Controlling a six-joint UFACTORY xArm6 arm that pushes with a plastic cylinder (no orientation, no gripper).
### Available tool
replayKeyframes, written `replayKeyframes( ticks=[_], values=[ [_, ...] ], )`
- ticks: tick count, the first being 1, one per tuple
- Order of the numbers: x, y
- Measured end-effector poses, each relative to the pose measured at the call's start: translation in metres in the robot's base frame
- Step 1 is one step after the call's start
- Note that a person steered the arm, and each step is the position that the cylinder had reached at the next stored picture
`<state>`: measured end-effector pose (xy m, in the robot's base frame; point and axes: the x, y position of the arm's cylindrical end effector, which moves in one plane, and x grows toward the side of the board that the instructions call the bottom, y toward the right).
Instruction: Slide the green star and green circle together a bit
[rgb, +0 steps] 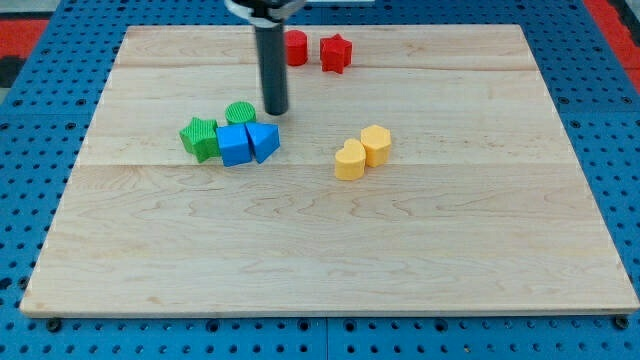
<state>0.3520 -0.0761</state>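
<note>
The green star (200, 137) lies left of centre on the wooden board (330, 250). The green circle (241, 112) sits just up and right of it, a small gap between them. A blue cube (234, 144) touches the star's right side and lies below the circle. A blue triangle (264, 140) is beside the cube. My tip (275, 113) stands just right of the green circle, close to it and above the blue triangle.
A red circle (296, 47) and a red star (336, 52) lie near the view's top edge, behind the rod. A yellow heart (350, 160) and a yellow hexagon (376, 144) touch each other right of centre.
</note>
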Motion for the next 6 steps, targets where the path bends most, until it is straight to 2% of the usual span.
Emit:
replayKeyframes(
  ticks=[2, 3, 5, 6],
  values=[
    [-0.031, -0.088],
    [0.000, -0.108],
    [0.100, -0.110],
    [0.111, -0.110]
  ],
)
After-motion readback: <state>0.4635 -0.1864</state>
